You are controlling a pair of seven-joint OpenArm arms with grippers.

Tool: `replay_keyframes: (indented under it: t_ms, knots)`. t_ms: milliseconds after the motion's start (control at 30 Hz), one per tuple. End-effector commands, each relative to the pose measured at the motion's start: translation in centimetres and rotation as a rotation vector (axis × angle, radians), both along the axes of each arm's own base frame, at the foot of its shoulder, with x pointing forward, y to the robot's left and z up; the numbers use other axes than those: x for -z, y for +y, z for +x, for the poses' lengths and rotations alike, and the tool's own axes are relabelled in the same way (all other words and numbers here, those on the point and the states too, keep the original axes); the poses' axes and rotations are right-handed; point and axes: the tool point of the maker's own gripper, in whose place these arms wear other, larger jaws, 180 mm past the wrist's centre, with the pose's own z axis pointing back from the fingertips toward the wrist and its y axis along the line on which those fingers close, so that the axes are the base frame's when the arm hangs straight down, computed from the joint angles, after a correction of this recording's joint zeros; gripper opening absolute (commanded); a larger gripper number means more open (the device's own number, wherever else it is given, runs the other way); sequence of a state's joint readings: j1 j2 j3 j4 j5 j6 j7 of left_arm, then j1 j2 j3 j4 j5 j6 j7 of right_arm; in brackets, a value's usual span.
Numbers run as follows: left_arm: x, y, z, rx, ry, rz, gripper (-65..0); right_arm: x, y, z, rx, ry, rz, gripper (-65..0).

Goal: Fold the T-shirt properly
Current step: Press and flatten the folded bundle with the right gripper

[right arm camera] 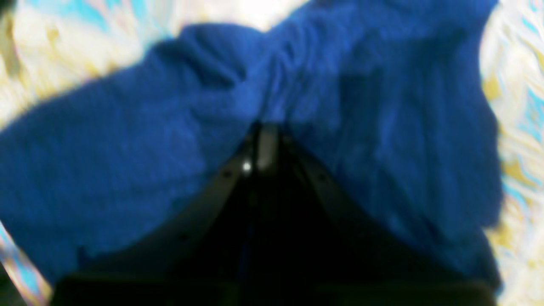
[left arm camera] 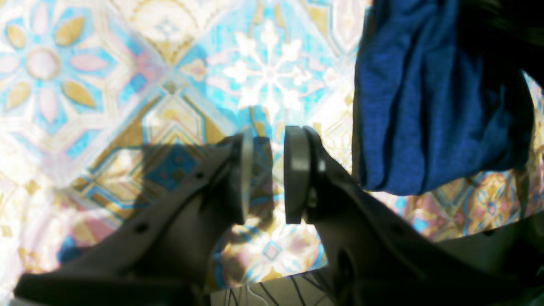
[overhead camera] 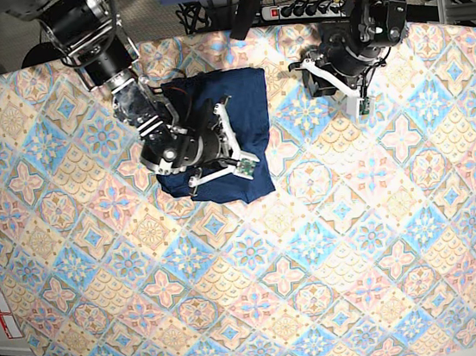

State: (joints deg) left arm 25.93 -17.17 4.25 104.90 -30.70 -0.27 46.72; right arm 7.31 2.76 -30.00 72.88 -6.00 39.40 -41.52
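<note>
Across the tablecloth (overhead camera: 316, 246), the T-shirt (overhead camera: 250, 98) lies as a compact navy bundle at about eleven o'clock from centre, seemingly already doubled over on itself. Over its seven o'clock part, the right gripper (right arm camera: 260, 142) shows its jaws pinched together with cloth bunched around the tips, probably pinning or gripping a layer, though a true hold cannot be confirmed. Near one o'clock, the left gripper (left arm camera: 267, 174) hangs slightly parted and empty above bare pattern, just beside the shirt's edge, likely waiting clear.

The T-shirt (overhead camera: 226, 136) lies on the tablecloth (overhead camera: 333, 244), with the left end effector (overhead camera: 317, 81) beside it.
</note>
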Motion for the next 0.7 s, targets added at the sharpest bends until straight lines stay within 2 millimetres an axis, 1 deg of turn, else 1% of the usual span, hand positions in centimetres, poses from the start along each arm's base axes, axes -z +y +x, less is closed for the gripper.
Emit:
replay_keyframes:
  t_ms: [0,67,133,233,300,367,400,433,467,500,533,633,667]
  knots:
    - [-0.8,0.2,0.7,0.004,-0.035,0.001,-51.4,-0.2,1.2,-0.1,-0.013,0.01,0.025,-65.0]
    - [-0.8,0.2,0.7,0.004,-0.035,0.001,-51.4,0.0,2.2,-0.5,-0.015,0.03,0.04,-65.0]
    - [-0.8,0.2,0.8,0.004,-0.037,0.001,-51.4,-0.6,3.2,-0.2,-0.019,0.022,0.059,-65.0]
    - [-0.8,0.0,0.7,0.008,-0.034,-0.001,-51.4,-1.0,3.9,0.0,-0.022,0.017,0.07,-65.0]
    - [-0.6,-0.7,0.4,0.026,-0.028,-0.009,-51.4,-1.3,3.9,0.2,-0.023,0.008,0.071,-65.0]
    - [-0.6,-1.0,0.3,0.036,-0.025,-0.011,-51.4,-2.4,4.0,0.7,-0.024,-0.027,0.084,-65.0]
    - [-0.5,-1.2,0.2,0.04,-0.025,-0.013,-51.4,-3.6,4.2,1.4,-0.021,-0.064,0.1,-65.0]
    - [-0.5,-1.4,0.2,0.043,-0.027,-0.016,-51.4,-5.0,3.9,2.1,-0.021,-0.112,0.107,-65.0]
    - [-0.5,-1.4,0.2,0.043,-0.027,-0.016,-51.4,-5.6,2.9,2.4,-0.02,-0.141,0.084,-65.0]
    - [-0.5,-1.4,0.2,0.043,-0.027,-0.016,-51.4,-5.9,1.9,2.3,-0.019,-0.157,0.063,-65.0]
    - [-0.6,-1.4,0.2,0.043,-0.028,-0.019,-51.4,-6.6,1.4,2.0,-0.017,-0.171,0.055,-65.0]
    - [-0.7,-1.3,0.3,0.039,-0.032,-0.02,-51.5,-9.0,2.0,1.3,-0.019,-0.202,0.091,-65.0]
    - [-0.8,-1.3,0.5,0.037,-0.035,-0.02,-51.5,-9.5,2.2,1.0,-0.02,-0.204,0.105,-65.0]
